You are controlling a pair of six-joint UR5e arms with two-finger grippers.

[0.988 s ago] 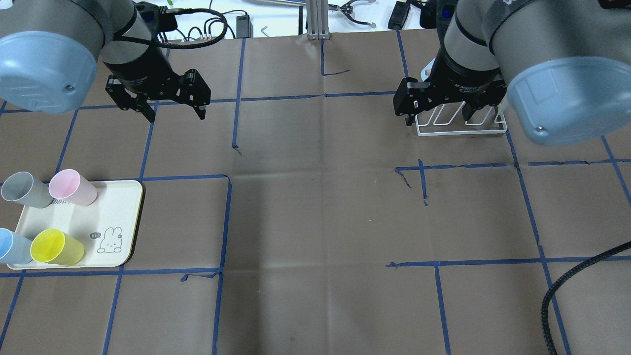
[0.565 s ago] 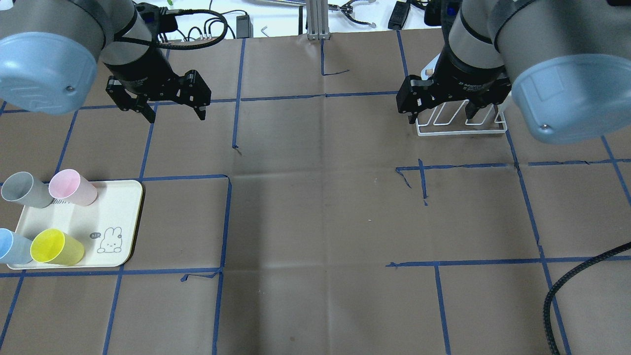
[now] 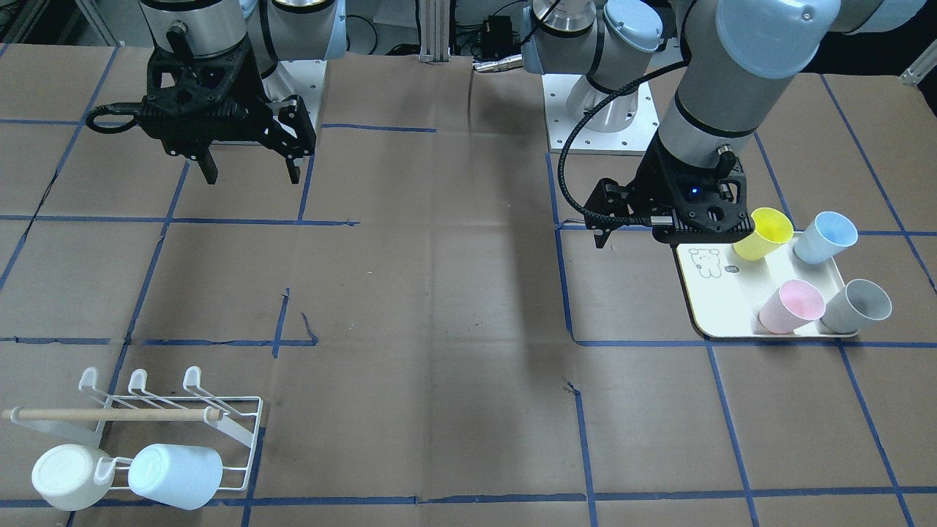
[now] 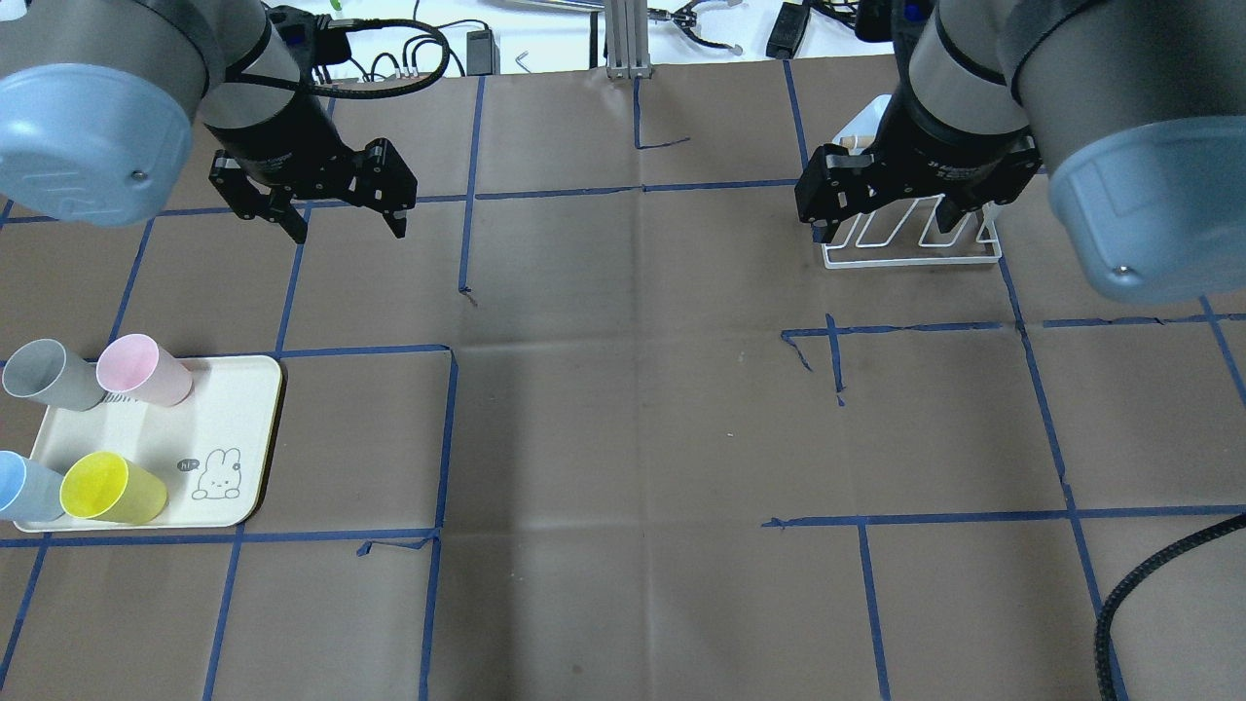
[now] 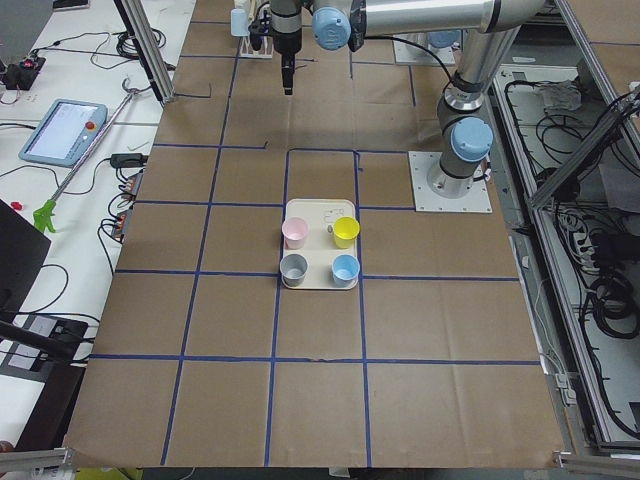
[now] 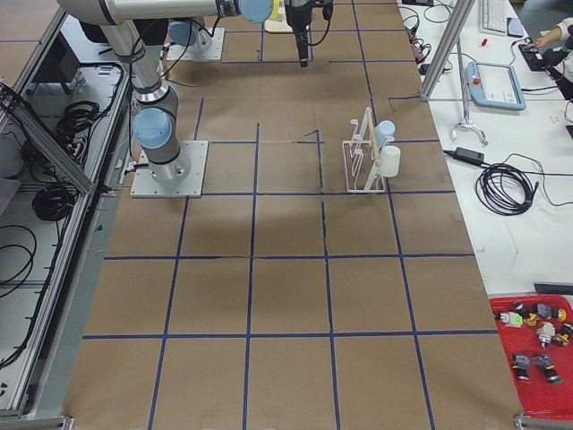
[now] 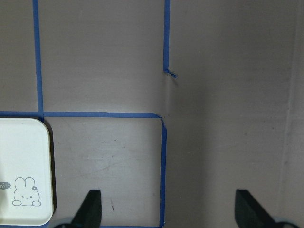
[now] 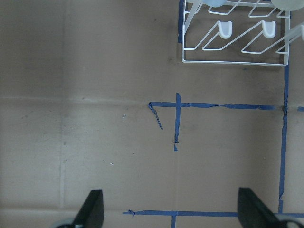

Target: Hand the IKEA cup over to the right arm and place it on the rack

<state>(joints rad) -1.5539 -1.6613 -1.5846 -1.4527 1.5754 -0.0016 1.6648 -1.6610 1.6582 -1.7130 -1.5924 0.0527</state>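
Four cups, yellow [image 4: 112, 487], pink [image 4: 141, 370], grey [image 4: 49, 375] and blue [image 4: 21, 487], lie on a cream tray [image 4: 238, 428] at the left. My left gripper [image 4: 348, 229] is open and empty, high above the table, beyond the tray; its wrist view shows the tray corner [image 7: 23, 166]. My right gripper [image 4: 881, 232] is open and empty, high up near the white wire rack [image 4: 915, 257]. The rack [image 3: 234, 410] holds a white cup [image 3: 66, 476] and a pale blue cup [image 3: 176, 476] on its pegs. The right wrist view shows the rack [image 8: 235, 61] at its top.
Brown paper with blue tape lines covers the table [image 4: 633, 409]. A black cable [image 4: 1158, 555] lies at the near right. Cables and tools lie beyond the far edge [image 4: 467, 44]. A wooden dowel [image 3: 110, 414] crosses the rack.
My right arm has shifted a little to the right and toward the far edge, gripper still open. The left arm and the cups have not moved.
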